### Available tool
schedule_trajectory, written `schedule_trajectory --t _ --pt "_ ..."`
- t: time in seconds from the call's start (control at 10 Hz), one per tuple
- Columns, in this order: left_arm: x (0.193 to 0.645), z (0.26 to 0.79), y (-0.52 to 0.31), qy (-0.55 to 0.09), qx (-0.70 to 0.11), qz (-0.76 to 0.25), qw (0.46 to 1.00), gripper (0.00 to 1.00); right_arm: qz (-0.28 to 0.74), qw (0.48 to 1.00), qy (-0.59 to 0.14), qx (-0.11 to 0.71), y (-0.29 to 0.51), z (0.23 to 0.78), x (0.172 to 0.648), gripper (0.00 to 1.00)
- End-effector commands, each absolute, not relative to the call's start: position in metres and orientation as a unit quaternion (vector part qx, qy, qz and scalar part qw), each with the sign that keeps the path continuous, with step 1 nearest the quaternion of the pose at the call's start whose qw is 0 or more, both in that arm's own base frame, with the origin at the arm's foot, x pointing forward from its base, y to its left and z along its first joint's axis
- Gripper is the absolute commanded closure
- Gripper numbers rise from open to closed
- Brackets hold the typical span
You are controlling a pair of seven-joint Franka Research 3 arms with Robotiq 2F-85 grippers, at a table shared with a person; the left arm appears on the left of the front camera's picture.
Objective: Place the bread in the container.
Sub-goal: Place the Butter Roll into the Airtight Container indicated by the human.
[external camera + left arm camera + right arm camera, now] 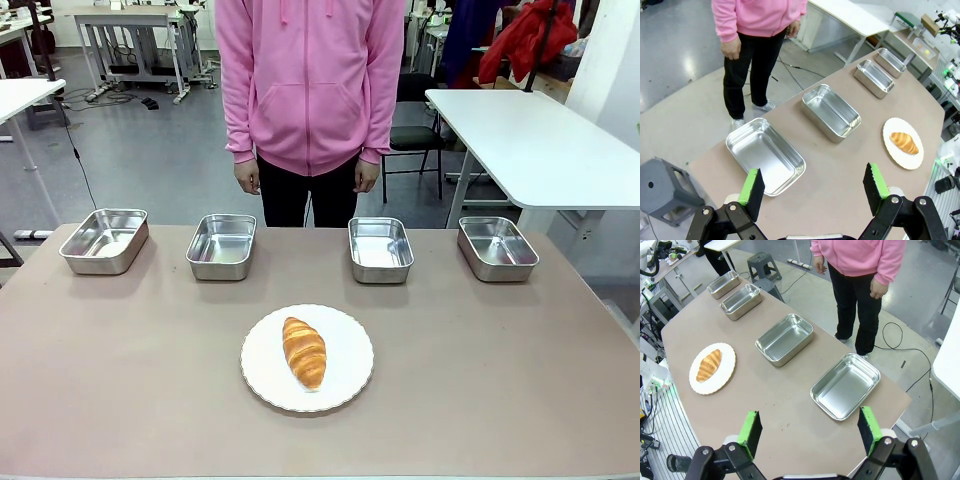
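Hovering over the table (480,390), both grippers hold nothing.

We see the left gripper (812,172) above the table's left end, tilted down toward the row of pans. Its green pads (751,190) are spread wide with only bare tabletop between them. Pan 1 (790,182) lies just beyond its left finger.

The right gripper (809,412) sits the same way above the right end. Its pads (867,427) are spread wide, with pan 4 (826,405) just ahead of them.

The bread (304,352) lies on the white plate (348,340) at the table's middle, nearer the robot's side. It points lengthwise toward the far edge and nothing touches it.

From the front we see four steel pans in a row along the far edge: pan 1 far left, then pan 2 (217,270), pan 3 (381,274) and pan 4 far right. They look alike and sit well apart from the plate. We cannot tell which one is the target.

A person in a pink hoodie stands at the far side behind pans 2 and 3. Both arms hang straight down and both hands (247,177) are loose at the hips, off the table.
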State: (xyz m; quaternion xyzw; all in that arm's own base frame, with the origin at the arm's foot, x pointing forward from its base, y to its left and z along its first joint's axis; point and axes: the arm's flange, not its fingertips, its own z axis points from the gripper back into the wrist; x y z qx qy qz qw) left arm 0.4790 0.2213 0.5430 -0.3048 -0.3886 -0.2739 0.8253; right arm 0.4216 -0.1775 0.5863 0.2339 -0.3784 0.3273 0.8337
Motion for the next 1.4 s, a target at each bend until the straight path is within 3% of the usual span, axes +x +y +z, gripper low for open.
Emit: schedule_trajectory --t 0.0,1.3 --pt "0.4778 0.5443 0.2216 -0.393 -0.309 -0.277 0.820 0.00 0.329 0.832 -0.380 0.235 -0.1759 0.5880 0.4214 0.00" --pt "0.4778 0.5443 0.2216 -0.393 -0.309 -0.277 0.820 0.00 0.329 0.832 -0.380 0.235 -0.1759 0.5880 0.4214 0.00"
